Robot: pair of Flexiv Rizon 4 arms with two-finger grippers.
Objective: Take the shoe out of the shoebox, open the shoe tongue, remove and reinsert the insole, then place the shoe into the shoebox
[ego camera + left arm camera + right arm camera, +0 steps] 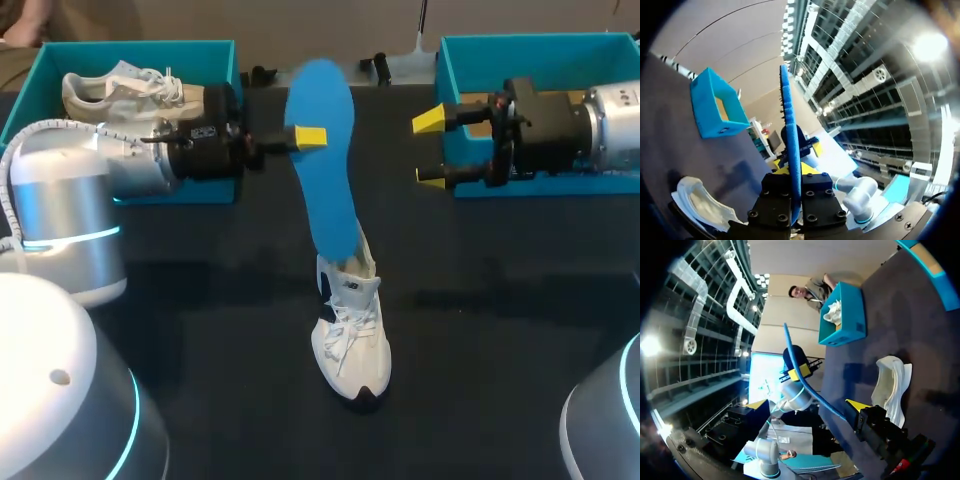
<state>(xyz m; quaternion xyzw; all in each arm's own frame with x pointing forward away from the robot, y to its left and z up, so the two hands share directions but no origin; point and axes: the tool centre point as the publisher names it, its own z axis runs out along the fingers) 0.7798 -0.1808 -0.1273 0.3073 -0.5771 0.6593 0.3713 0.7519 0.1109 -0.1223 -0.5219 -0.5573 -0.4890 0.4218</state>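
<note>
A white sneaker [350,330] stands on the dark table, toe toward the near edge. A long blue insole [325,150] is held in the air above it, its lower end out of the shoe. My left gripper [300,138] is shut on the insole's upper part. In the left wrist view the insole [790,145] runs edge-on between the fingers, with the sneaker [700,197] below. My right gripper [430,150] stands open to the right of the insole, apart from it. In the right wrist view the insole [805,377] and sneaker [892,382] lie ahead of that gripper [807,407].
A teal shoebox [225,60] at the back left holds a second white shoe [125,92]. Another teal shoebox [455,70] sits at the back right under my right arm. Dark tabletop [500,350] surrounds the sneaker.
</note>
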